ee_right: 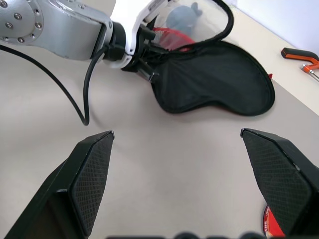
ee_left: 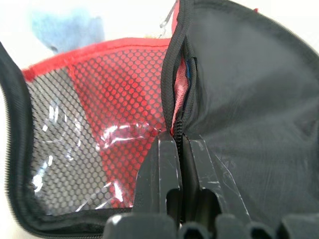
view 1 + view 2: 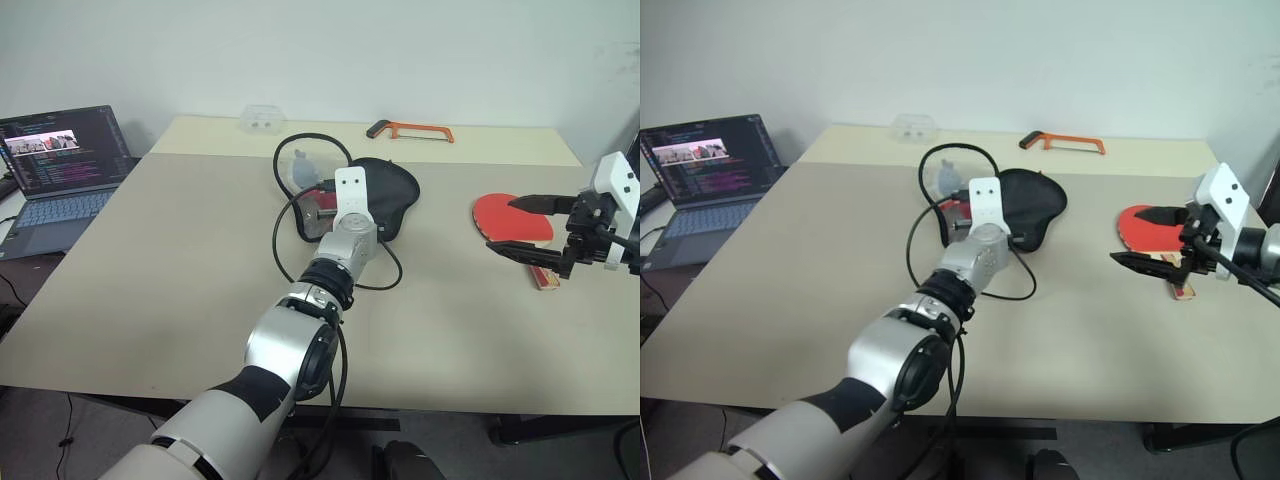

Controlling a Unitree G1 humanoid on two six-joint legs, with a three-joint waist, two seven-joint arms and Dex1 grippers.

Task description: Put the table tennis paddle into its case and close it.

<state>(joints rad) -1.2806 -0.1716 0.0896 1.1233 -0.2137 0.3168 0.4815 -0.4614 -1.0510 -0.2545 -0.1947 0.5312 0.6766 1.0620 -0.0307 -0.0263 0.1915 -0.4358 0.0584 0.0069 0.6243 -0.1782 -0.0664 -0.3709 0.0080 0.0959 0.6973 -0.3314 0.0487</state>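
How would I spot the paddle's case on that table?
Look to the middle of the beige table, just past the left arm's fingers, which pinch its edge. The case is the black paddle-shaped pouch with red mesh inside, unlike the bare red paddle farther right.

On the table (image 3: 180, 290), the case (image 3: 385, 195) lies left of the paddle (image 3: 500, 215), hacksaw (image 3: 412, 129) behind both.

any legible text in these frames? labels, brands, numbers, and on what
None can be read.
Laptop screen: lines of code and a picture strip, too small to read.
Case: no lettering visible on the sides shown.
Table tennis paddle, orange hacksaw: no markings visible.
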